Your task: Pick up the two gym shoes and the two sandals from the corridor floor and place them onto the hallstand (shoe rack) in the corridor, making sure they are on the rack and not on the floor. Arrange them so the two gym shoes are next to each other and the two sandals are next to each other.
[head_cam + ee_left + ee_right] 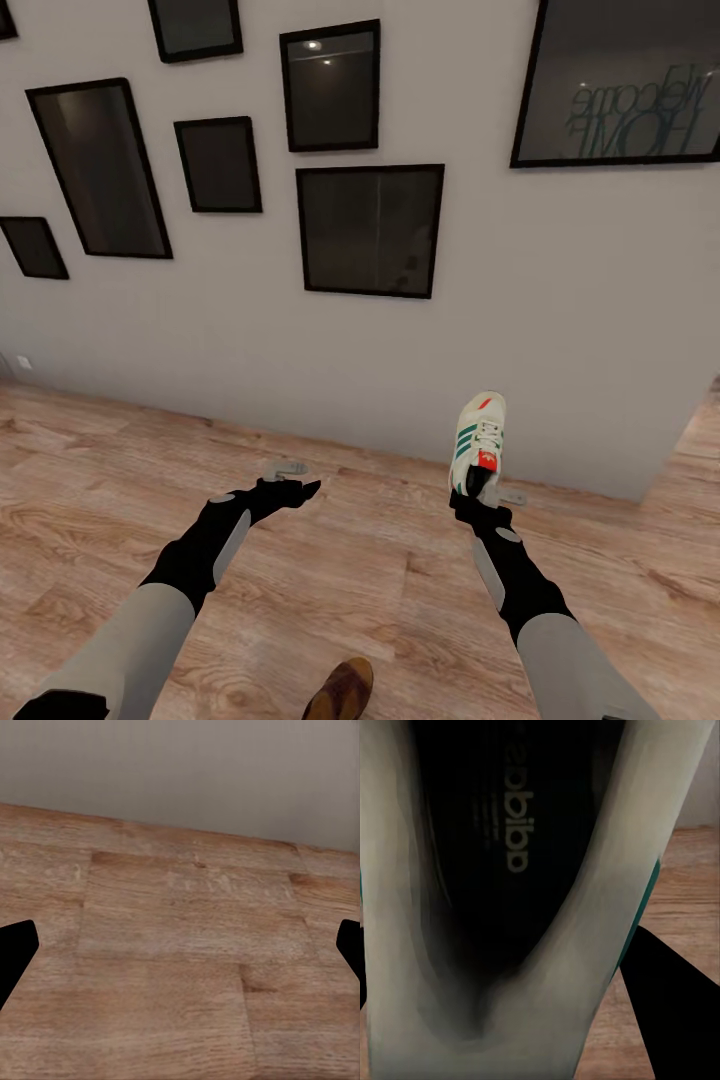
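Observation:
A white gym shoe [479,442] with green stripes and a red-orange tongue patch hangs above the corridor floor [380,570], toe pointing toward the wall. My right gripper [478,498] is shut on its heel collar. The right wrist view looks into the shoe's dark inside [510,855], with one black finger [667,997] outside its rim. My left gripper [300,488] hovers over bare planks at the left, open and holding nothing; its two fingertips [15,949] sit at the edges of the left wrist view. A brown sandal [341,690] lies on the floor close to me.
A grey wall [560,330] with several black picture frames [370,230] stands straight ahead. Its corner ends at the right [660,470], where floor continues beyond. Open wood floor [187,945] stretches left and in front of the arms.

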Tool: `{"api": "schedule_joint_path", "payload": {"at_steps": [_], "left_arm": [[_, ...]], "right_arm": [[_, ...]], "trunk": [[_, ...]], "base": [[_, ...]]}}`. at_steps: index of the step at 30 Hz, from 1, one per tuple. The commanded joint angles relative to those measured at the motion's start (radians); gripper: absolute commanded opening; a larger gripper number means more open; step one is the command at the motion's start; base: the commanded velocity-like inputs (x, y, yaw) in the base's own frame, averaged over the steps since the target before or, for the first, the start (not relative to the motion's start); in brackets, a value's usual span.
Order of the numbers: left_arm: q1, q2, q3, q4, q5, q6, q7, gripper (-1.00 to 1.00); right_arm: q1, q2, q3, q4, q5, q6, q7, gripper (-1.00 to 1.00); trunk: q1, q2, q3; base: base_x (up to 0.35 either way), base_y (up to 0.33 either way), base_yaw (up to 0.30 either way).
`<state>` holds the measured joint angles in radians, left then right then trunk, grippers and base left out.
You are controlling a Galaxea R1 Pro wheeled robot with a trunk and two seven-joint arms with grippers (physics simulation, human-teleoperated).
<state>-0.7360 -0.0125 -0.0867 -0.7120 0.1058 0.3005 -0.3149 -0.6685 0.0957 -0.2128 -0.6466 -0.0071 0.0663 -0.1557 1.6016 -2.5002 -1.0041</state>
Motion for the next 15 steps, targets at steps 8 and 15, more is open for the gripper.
{"api": "schedule_joint_path", "payload": {"at_steps": [8,15], "left_arm": [[0.000,0.000,-0.001,-0.001,0.011,0.009,0.000,1.00],[0.000,0.000,-0.001,-0.001,0.011,0.008,0.000,1.00]], "right_arm": [[0.000,0.001,-0.003,-0.001,-0.001,0.006,-0.002,-1.00],[0.000,0.000,-0.003,-0.001,-0.001,0.006,-0.002,-1.00]], "trunk": [[0.000,-0.001,-0.001],[0.000,-0.001,-0.001]], "base": [[0.000,0.002,0.000],[0.000,0.000,0.000]]}}
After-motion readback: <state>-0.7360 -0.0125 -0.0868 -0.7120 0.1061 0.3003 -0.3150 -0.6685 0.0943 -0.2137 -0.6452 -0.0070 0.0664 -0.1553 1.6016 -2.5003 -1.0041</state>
